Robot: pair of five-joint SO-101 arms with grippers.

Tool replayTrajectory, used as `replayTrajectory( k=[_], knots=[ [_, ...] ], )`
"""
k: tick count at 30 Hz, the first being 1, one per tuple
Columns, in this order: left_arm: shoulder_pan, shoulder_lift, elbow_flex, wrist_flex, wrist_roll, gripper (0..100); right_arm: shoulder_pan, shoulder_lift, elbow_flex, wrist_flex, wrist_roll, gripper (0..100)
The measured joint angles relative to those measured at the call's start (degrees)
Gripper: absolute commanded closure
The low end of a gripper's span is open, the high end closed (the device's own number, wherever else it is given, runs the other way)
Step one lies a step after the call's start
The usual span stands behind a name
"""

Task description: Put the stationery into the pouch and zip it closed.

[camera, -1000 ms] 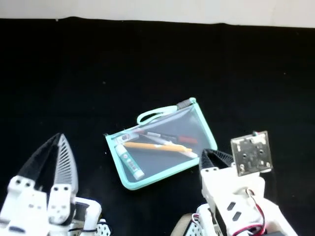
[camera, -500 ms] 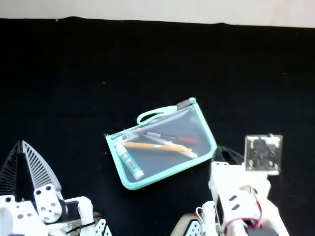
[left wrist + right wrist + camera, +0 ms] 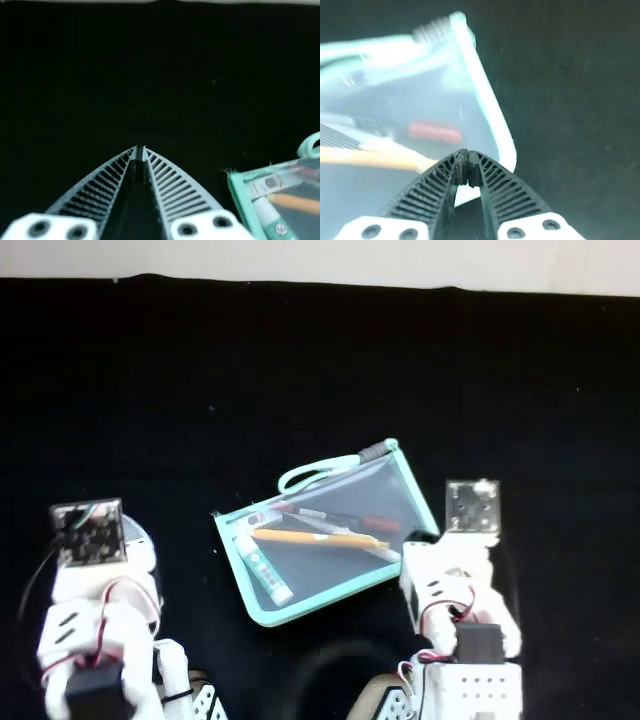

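A clear pouch with mint trim (image 3: pixel 330 540) lies flat mid-table, with a mint loop (image 3: pixel 305 475) and a grey zip tab (image 3: pixel 375 450) along its far edge. Inside lie an orange pencil (image 3: pixel 315 537), pens and a white glue stick (image 3: pixel 262 568). The right arm (image 3: pixel 470 510) stands at the pouch's right corner. My right gripper (image 3: pixel 465 152) is shut and empty, its tips over the pouch (image 3: pixel 395 100) near the mint rim (image 3: pixel 490 105). The left arm (image 3: pixel 90 540) is left of the pouch. My left gripper (image 3: pixel 139 148) is shut on nothing above bare cloth, with the pouch corner (image 3: pixel 270 200) beside it.
Black cloth (image 3: pixel 200 370) covers the whole table, with open room behind and to both sides of the pouch. A pale wall strip (image 3: pixel 320 260) runs along the far edge. Both arm bases sit at the near edge.
The left arm swung from the near left corner up and inward, its wrist now over its fingers. The right arm shifted left to the pouch's right corner. The pouch stayed put.
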Motion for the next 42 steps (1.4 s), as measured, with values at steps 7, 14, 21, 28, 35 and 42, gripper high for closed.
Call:
replayTrajectory(
  k=[7, 14, 21, 28, 35, 42],
  knots=[
    [0.0, 0.0, 14.0, -9.7, 0.0, 99, 0.0, 0.0, 8.4, -4.7, 0.0, 99.3],
    [0.0, 0.0, 23.4, -19.3, 0.0, 99, 0.1, 0.0, 8.4, -4.7, 0.0, 99.3],
    [0.0, 0.1, 25.2, -20.9, 0.1, 99, 0.1, 0.0, 8.4, -4.7, 0.0, 99.3],
    [0.0, 0.1, 25.2, -6.3, 0.1, 99, 0.0, -0.4, 8.4, 1.4, -0.1, 99.3],
    [0.0, 0.1, 25.2, 2.3, 0.0, 99, 0.0, -0.3, 8.4, 10.5, -0.1, 99.3],
    [0.0, 0.1, 25.2, 2.3, 0.0, 99, 0.0, -0.3, 8.4, 10.8, -0.1, 99.3]
  ],
)
